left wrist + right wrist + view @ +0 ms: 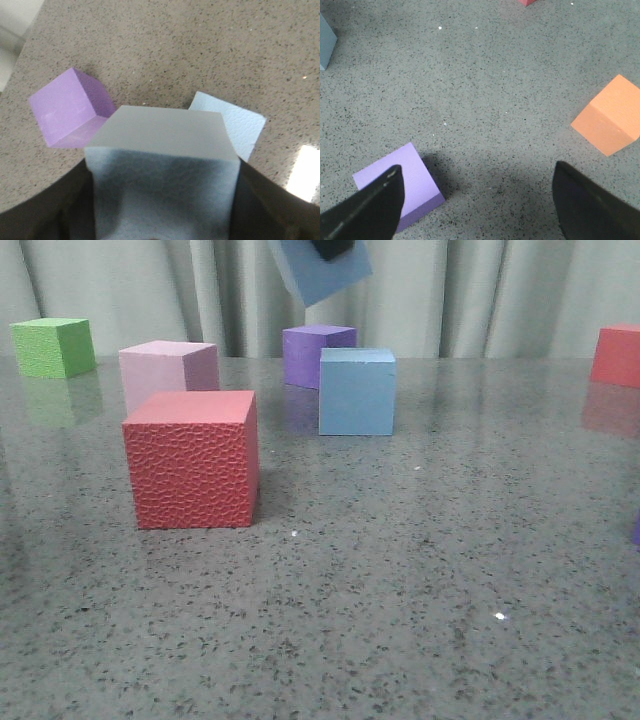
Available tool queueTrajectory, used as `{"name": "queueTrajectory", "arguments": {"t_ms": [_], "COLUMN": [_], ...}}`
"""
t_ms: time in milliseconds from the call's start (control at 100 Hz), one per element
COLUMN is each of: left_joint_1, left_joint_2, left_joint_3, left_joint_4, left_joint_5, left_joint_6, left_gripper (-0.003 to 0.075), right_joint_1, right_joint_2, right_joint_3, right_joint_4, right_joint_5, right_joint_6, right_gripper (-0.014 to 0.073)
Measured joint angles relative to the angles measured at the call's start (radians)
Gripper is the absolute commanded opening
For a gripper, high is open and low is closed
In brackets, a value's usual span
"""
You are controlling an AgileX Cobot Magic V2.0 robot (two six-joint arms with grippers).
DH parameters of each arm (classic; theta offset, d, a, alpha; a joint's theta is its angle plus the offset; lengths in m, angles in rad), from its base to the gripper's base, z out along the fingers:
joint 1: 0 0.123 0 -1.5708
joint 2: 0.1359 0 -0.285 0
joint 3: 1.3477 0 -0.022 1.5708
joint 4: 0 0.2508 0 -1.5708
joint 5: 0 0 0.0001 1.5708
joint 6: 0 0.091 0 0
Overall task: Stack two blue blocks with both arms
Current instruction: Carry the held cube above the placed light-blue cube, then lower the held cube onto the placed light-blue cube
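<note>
**Tilted block, narrow landing**

Clearly, the left gripper point(162, 210) clamps one blue block point(322, 270), held high and tilted above the second blue block point(357, 391) on the speckled table point(400, 590). Lowered askew, it could land on an edge, slide off, or bump the neighbouring purple cube point(316, 355). The right gripper point(477, 210) hangs wide apart, holding nothing.

From the front view we look low and forward over the table point(400, 590), toward a curtain point(480, 290) behind it. The left wrist view looks steeply down from above, very near to a held blue block point(165, 165). The right wrist view also faces down, from about the same height. Front and left wrist views share the purple cube point(317, 354) and the second blue block point(357, 391).
</note>
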Motion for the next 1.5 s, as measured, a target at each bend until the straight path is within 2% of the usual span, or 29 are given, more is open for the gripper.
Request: {"name": "queueTrajectory", "arguments": {"t_ms": [240,520,710,1500], "left_joint_1": [-0.002,-0.002,-0.002,-0.002], "left_joint_2": [0.0,0.0,0.0,0.04], "left_joint_3": [0.0,0.0,0.0,0.0], "left_joint_4": [-0.079,-0.1,-0.108,-0.111], "left_joint_5": [0.0,0.0,0.0,0.0], "left_joint_6": [0.032,0.164,0.2,0.209], "left_gripper": [0.0223,0.0223,0.0223,0.0224], "right_joint_1": [0.0,0.0,0.0,0.0], "right_joint_2": [0.0,0.0,0.0,0.0], "right_joint_3": [0.0,0.0,0.0,0.0], "right_joint_4": [0.0,0.0,0.0,0.0], "right_joint_5": [0.0,0.0,0.0,-0.013], "right_joint_6": [0.0,0.0,0.0,0.0], "right_gripper": [0.06,0.06,0.06,0.06]}}
